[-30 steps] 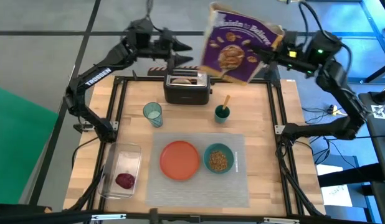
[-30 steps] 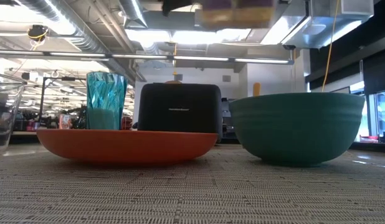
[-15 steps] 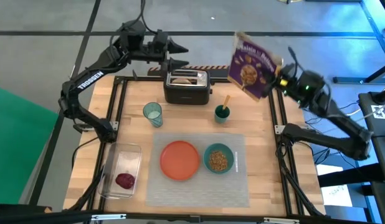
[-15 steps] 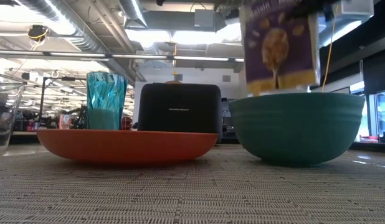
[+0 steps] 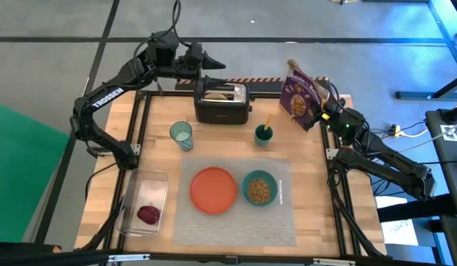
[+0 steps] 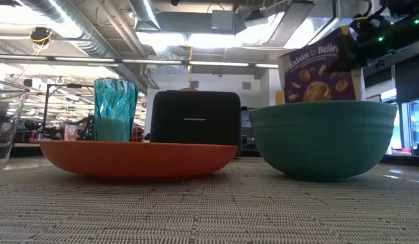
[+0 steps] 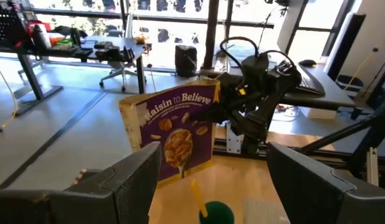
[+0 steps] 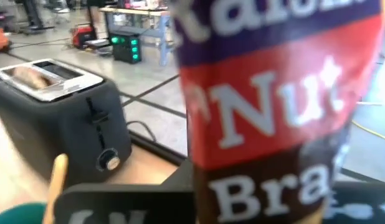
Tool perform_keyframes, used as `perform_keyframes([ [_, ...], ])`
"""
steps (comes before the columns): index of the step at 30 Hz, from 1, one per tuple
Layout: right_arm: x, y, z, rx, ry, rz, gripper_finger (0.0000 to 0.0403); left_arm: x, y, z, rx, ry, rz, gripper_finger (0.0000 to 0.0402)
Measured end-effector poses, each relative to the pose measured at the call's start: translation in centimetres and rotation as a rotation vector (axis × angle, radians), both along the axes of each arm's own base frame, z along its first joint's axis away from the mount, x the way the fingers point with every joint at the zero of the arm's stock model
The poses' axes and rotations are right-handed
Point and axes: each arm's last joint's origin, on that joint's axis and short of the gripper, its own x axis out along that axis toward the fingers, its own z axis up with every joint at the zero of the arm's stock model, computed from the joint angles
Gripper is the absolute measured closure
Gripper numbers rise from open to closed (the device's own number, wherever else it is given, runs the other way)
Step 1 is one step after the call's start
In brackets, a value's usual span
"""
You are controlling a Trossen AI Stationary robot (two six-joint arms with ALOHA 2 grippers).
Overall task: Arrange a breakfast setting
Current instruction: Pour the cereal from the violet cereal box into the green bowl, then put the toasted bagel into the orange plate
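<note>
My right gripper (image 5: 326,112) is shut on the purple cereal box (image 5: 302,96) over the table's far right corner. My left gripper (image 5: 216,72) hovers open above the black toaster (image 5: 222,103), where a bagel half (image 5: 219,94) sticks out of a slot. The grey placemat (image 5: 236,222) carries the orange plate (image 5: 213,189) and the teal bowl (image 5: 259,188), which holds cereal. A bluish tumbler (image 5: 181,134) stands behind the plate. The orange-handled spoon (image 5: 268,122) stands in a small teal cup. The dark red fruit (image 5: 148,214) lies in a clear container. My right gripper holds the cereal box at its narrow side edge (image 7: 215,109), in the box's upper half, coming about level from the table's right. The box stands nearly upright, leaning a little. The bowl hides its bottom in the low view, so I cannot tell if it touches the table.
The clear container (image 5: 143,201) sits at the near left, beside the mat. A black frame (image 5: 328,148) runs round the tabletop. Bare wood lies between the toaster and the mat's far edge and to the mat's right.
My right gripper has come down from high above the table toward the far right corner, carrying the cereal box. The box has swung from tilted at a slant to nearly upright, and now shows behind the bowl in the low view.
</note>
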Motion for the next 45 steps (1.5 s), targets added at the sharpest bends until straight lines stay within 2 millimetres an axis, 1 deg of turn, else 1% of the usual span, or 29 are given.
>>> perform_keyframes([
  [7, 0.1, -0.1, -1.2, 0.016, 0.038, -0.001, 0.0401, 0.3, -0.9, -0.6, -0.024, 0.06, 0.003, 0.0117],
  [11, 0.1, -0.1, -1.5, 0.019, 0.044, -0.002, 0.0387, 0.5, -1.4, -1.0, -0.013, 0.099, -0.01, 0.0117],
  [14, 0.1, -0.1, -1.6, 0.022, 0.049, -0.002, 0.0358, 0.6, -1.8, -1.1, -0.009, 0.119, -0.014, 0.0118],
  [21, 0.1, -0.1, -1.7, 0.032, 0.05, -0.004, 0.0269, 0.7, -2.0, -1.3, -0.015, 0.141, -0.009, 0.0118],
  [25, 0.1, -0.1, -1.4, 0.034, 0.049, -0.004, 0.0239, 0.7, -2.0, -1.3, -0.016, 0.142, -0.009, 0.0118],
  [28, 0.0, 0.0, -0.2, 0.011, 0.023, -0.001, 0.0229, 0.6, -2.0, -1.3, -0.016, 0.142, -0.007, 0.0118],
  [30, -0.1, 0.1, 0.9, -0.014, 0.006, 0.001, 0.0226, 0.6, -1.9, -1.4, -0.013, 0.144, 0.005, 0.0118],
  [34, -0.7, 0.4, 3.9, -0.071, -0.059, 0.001, 0.0221, 0.5, -1.7, -1.4, 0.005, 0.152, 0.032, 0.0118],
  [37, -1.2, 0.8, 6.2, -0.125, -0.098, 0.012, 0.0213, 0.3, -1.2, -1.7, 0.039, 0.189, 0.048, 0.0118],
  [40, -1.9, 1.3, 8.4, -0.18, -0.135, 0.021, 0.0205, 0.4, -0.3, -2.7, 0.065, 0.259, 0.071, 0.012],
  [43, -2.5, 1.8, 10.4, -0.215, -0.187, 0.05, 0.0201, 0.6, 1.1, -4.3, 0.089, 0.37, 0.088, 0.0134],
  [45, -2.8, 2.2, 11.7, -0.237, -0.218, 0.082, 0.0201, 1.0, 2.3, -5.6, 0.094, 0.441, 0.092, 0.0147],
])
